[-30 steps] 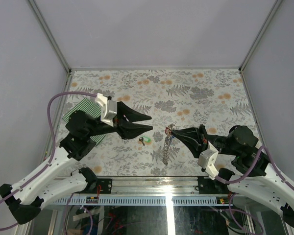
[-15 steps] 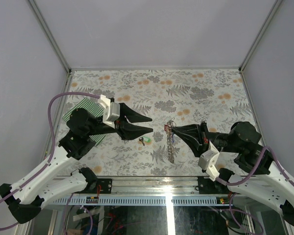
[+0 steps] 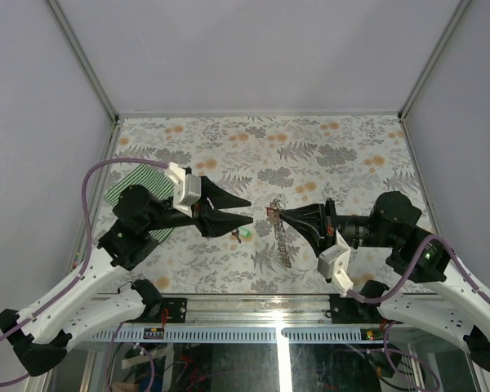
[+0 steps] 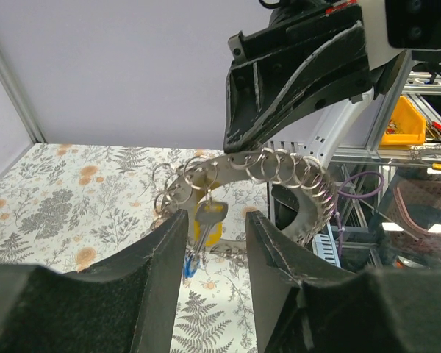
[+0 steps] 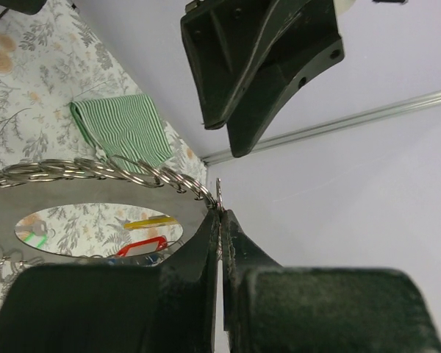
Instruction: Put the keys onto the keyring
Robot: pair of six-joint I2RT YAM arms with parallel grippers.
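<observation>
Floral-print bench (image 3: 343,139), plain grey walls (image 3: 253,57) on three sides. Near left edge, striped cloth (image 3: 131,181). Centre: left gripper (image 3: 251,210) jaws apart, empty; right gripper (image 3: 273,211) jaws clamped on keyring (image 3: 282,241).

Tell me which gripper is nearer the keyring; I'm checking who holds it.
Right. The right gripper is shut on the keyring, which trails from its tip; the left gripper faces it, apart, jaws partly open.

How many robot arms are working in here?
2. The left arm reaches in from the near left; the right arm from the near right, the keyring dangling from its tip. None seems hidden.
</observation>
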